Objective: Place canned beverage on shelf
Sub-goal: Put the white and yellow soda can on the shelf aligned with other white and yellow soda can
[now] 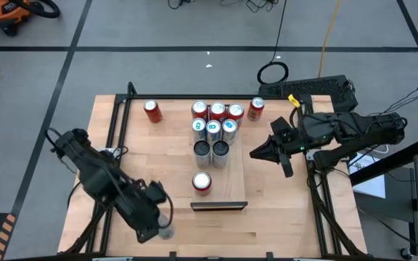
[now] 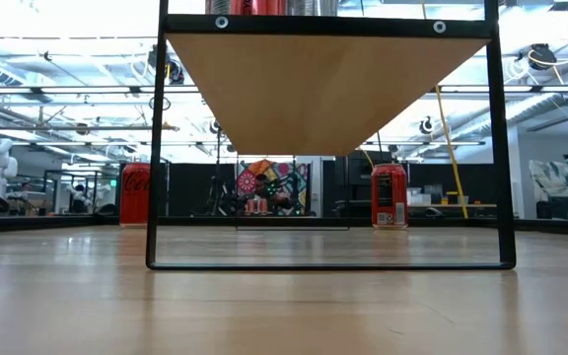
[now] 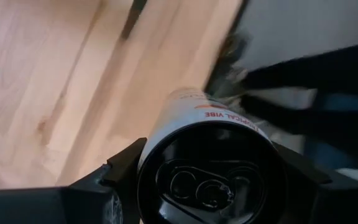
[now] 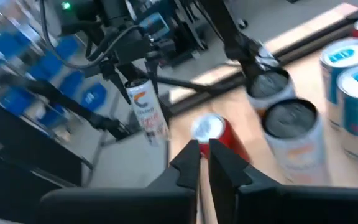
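The shelf point(image 1: 234, 174) is a raised pale-wood board in the table's middle, with a dark strip at its near end. Red, blue-and-white and grey cans stand on its far half, and one red can point(image 1: 202, 183) stands nearer. My left gripper point(image 1: 162, 228) is over the table's near left part, shut on a white canned beverage point(image 3: 191, 112). The right wrist view also shows this white can point(image 4: 148, 115). My right gripper point(image 1: 253, 154) hovers shut at the shelf's right edge, touching nothing. My left gripper pinches the white can between its two fingers point(image 3: 124, 163), one on each side of the wall just below the top rim point(image 3: 151, 155). The fingers come from above, slanting down. The can hangs below them, slightly tilted, lifted clear of the table.
One red can point(image 1: 152, 111) stands on the tabletop left of the shelf, another point(image 1: 256, 109) at its far right. The shelf's black frame legs point(image 2: 152, 148) stand on the table. The near part of the board in front of the single red can is bare.
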